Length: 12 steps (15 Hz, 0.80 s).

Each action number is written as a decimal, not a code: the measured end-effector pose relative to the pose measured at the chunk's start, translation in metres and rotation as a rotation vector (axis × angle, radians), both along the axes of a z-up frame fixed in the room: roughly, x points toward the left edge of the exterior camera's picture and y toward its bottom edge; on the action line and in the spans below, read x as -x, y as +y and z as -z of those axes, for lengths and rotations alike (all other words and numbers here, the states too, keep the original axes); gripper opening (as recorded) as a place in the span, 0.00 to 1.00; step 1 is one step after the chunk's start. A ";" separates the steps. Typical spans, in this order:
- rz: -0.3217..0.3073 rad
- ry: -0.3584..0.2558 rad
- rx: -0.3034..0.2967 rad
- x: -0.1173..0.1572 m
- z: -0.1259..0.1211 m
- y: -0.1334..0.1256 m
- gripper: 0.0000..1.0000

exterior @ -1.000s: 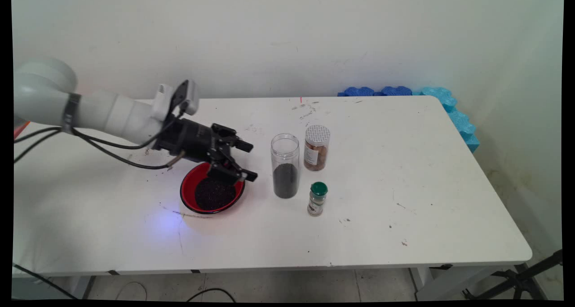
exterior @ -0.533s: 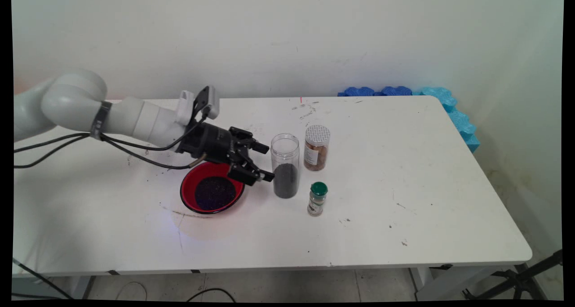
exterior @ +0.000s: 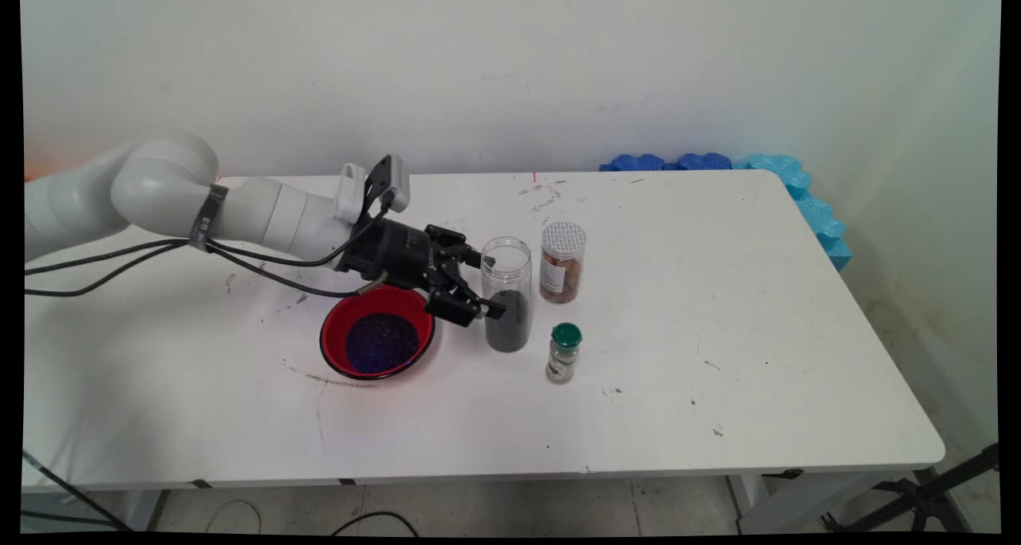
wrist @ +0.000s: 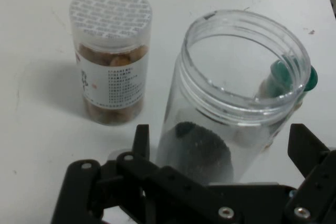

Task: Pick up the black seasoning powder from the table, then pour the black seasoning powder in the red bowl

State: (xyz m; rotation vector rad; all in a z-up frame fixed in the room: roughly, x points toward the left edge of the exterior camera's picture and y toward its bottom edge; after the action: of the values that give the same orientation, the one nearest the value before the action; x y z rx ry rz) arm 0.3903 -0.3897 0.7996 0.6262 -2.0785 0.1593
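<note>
A green-capped bottle (exterior: 564, 353) stands nearest, then the red bowl (exterior: 335, 345) of dark grains, then the gripper (exterior: 483, 286) with fingers (wrist: 140, 141) spread either side of the open clear jar (exterior: 506, 294), and farthest the sealed jar (exterior: 562, 262).

From the main view we look down from above the near side of the white table (exterior: 718, 306), across it to the wall (exterior: 510, 66) behind, taking in the whole tabletop from a distance. From the hand view we look along the gripper (wrist: 220, 148), very close to the open clear jar (wrist: 236, 98). Both views share that jar (exterior: 506, 294), the brown-filled jar (exterior: 562, 262) (wrist: 111, 53) and the green-capped bottle (exterior: 565, 352) (wrist: 294, 77).
</note>
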 end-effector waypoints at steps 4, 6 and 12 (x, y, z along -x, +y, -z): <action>0.005 0.009 -0.003 0.004 0.002 -0.002 1.00; 0.007 0.011 -0.004 0.006 0.003 -0.003 1.00; 0.007 0.014 0.014 0.009 0.003 -0.007 0.00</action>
State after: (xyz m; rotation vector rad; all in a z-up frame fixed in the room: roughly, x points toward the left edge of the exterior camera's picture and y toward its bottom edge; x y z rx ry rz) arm 0.3817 -0.3963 0.7964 0.6097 -2.0644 0.1648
